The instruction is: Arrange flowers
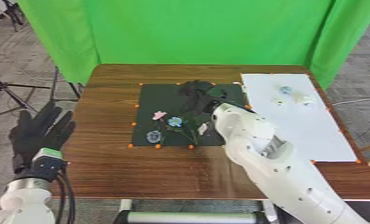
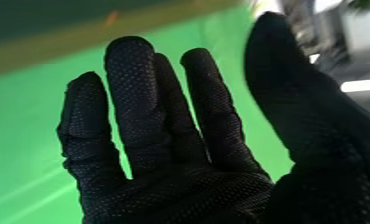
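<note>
Right hand (image 1: 197, 95), wide open and empty, is over the dark mat (image 1: 155, 100) (picking time, maybe); next, pinch a flower (image 1: 174, 121).

You had a white right arm (image 1: 301, 182) in smooth, rounded shells, dotted with small dark spots and broken by a greyish recess near one joint. Your left arm (image 1: 26, 200) was white too, with a black wrist section (image 1: 41, 167), a pale patch edged in bright green (image 1: 50, 152) and dark cables (image 1: 69, 197) alongside. Black fabric gloved your left hand (image 1: 32, 137) and right hand (image 1: 197, 95); up close, the right glove (image 2: 173, 195) showed a fine, pale-flecked mesh.
</note>
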